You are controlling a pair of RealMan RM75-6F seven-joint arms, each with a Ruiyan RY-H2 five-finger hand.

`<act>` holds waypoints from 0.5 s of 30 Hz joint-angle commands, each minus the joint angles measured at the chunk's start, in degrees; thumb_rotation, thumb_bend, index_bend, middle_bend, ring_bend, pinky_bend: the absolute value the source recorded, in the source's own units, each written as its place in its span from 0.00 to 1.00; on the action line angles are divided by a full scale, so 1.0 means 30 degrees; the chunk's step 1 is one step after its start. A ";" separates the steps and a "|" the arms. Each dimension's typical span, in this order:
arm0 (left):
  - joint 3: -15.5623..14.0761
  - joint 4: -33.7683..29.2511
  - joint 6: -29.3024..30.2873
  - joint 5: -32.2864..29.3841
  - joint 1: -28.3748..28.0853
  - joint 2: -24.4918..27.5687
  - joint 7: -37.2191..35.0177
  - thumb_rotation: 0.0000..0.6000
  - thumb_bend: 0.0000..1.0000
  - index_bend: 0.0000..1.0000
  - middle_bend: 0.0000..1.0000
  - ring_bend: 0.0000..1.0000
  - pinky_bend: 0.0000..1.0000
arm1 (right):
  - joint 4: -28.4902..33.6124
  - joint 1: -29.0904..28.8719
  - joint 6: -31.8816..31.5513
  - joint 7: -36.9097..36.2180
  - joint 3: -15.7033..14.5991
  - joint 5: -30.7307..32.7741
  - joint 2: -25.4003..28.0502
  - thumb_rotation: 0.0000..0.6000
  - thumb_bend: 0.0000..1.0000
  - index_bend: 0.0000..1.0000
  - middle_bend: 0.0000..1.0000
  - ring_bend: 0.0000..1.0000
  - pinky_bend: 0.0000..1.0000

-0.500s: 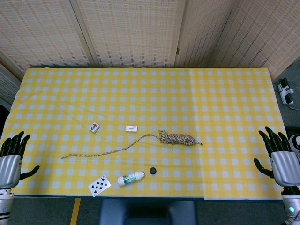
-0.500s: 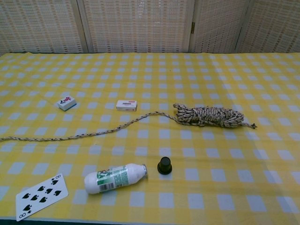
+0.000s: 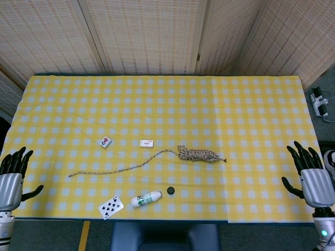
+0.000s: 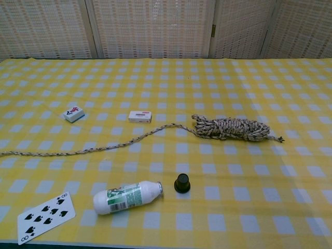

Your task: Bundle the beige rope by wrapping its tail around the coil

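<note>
The beige rope's coil point(image 3: 199, 155) point(image 4: 231, 128) lies flat on the yellow checked tablecloth, right of centre. Its loose tail point(image 3: 118, 170) point(image 4: 93, 149) trails off to the left across the cloth. My left hand point(image 3: 11, 180) hangs at the table's left front corner, fingers spread and empty. Just as empty, my right hand point(image 3: 310, 177) sits at the right front corner with its fingers apart. Both hands are far from the rope and show only in the head view.
A mahjong tile point(image 3: 106, 141), a small white box point(image 3: 147, 143), a black cap point(image 3: 170, 190), a white bottle on its side point(image 3: 146, 198) and a playing card point(image 3: 111, 206) lie around the rope. Wicker screens stand behind the table.
Both hands have stayed almost still. The rope and other objects have not moved.
</note>
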State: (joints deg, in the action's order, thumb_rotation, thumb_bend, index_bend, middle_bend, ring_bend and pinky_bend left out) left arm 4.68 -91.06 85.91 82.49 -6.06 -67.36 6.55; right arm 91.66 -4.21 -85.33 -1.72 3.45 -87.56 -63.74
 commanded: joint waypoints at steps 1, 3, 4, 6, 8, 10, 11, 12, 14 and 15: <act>0.0025 0.0016 0.0060 0.0034 0.0006 0.0002 -0.0021 1.00 0.19 0.08 0.00 0.00 0.00 | 0.0137 -0.0185 0.0252 -0.0021 0.0006 -0.0039 0.0040 1.00 0.34 0.00 0.03 0.11 0.00; 0.0030 0.0009 0.0101 0.0099 0.0002 0.0022 -0.0033 1.00 0.19 0.08 0.00 0.00 0.00 | 0.0271 -0.0441 0.0595 -0.0028 0.0074 -0.0033 0.0039 1.00 0.34 0.00 0.05 0.13 0.00; 0.0028 -0.0008 0.0119 0.0134 -0.0001 0.0035 -0.0037 1.00 0.19 0.08 0.00 0.00 0.00 | 0.0330 -0.0589 0.0784 -0.0073 0.0128 -0.0012 0.0019 1.00 0.34 0.01 0.06 0.13 0.00; 0.0016 -0.0031 0.0192 0.0236 0.0009 0.0055 -0.0048 1.00 0.19 0.08 0.00 0.00 0.00 | 0.0442 -0.0999 0.1341 -0.0177 0.0246 0.0043 -0.0071 1.00 0.34 0.03 0.09 0.16 0.01; -0.0004 -0.0055 0.0270 0.0313 0.0038 0.0081 -0.0059 1.00 0.19 0.08 0.00 0.00 0.00 | 0.0620 -0.1506 0.2147 -0.0181 0.0333 0.0176 -0.0148 1.00 0.34 0.06 0.11 0.17 0.02; -0.0012 -0.0095 0.0306 0.0347 0.0054 0.0099 -0.0062 1.00 0.19 0.08 0.00 0.00 0.00 | 0.0768 -0.2047 0.3012 -0.0252 0.0477 0.0423 -0.0245 1.00 0.34 0.07 0.12 0.19 0.02; -0.0037 -0.0123 0.0291 0.0388 0.0048 0.0106 -0.0056 1.00 0.19 0.08 0.00 0.00 0.00 | 0.0835 -0.2440 0.3643 -0.0218 0.0598 0.0659 -0.0341 1.00 0.34 0.07 0.12 0.19 0.03; -0.0065 -0.0143 0.0269 0.0430 0.0040 0.0112 -0.0044 1.00 0.19 0.08 0.00 0.00 0.00 | 0.0853 -0.2756 0.4148 -0.0173 0.0693 0.0853 -0.0431 1.00 0.34 0.07 0.13 0.20 0.03; -0.0119 -0.0185 0.0246 0.0511 0.0032 0.0131 0.0009 1.00 0.19 0.08 0.00 0.00 0.00 | 0.0902 -0.3493 0.5324 0.0063 0.0930 0.1403 -0.0682 1.00 0.34 0.08 0.13 0.20 0.03; -0.0134 -0.0201 0.0240 0.0528 0.0034 0.0144 0.0025 1.00 0.19 0.08 0.00 0.00 0.00 | 0.0898 -0.3815 0.5812 0.0236 0.1024 0.1618 -0.0801 1.00 0.34 0.08 0.13 0.20 0.04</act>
State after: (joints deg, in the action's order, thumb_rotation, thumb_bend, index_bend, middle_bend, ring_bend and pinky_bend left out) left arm 4.28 -91.67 86.64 84.08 -5.95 -66.93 6.63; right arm 93.96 -12.79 -71.64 -1.89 5.48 -84.76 -65.08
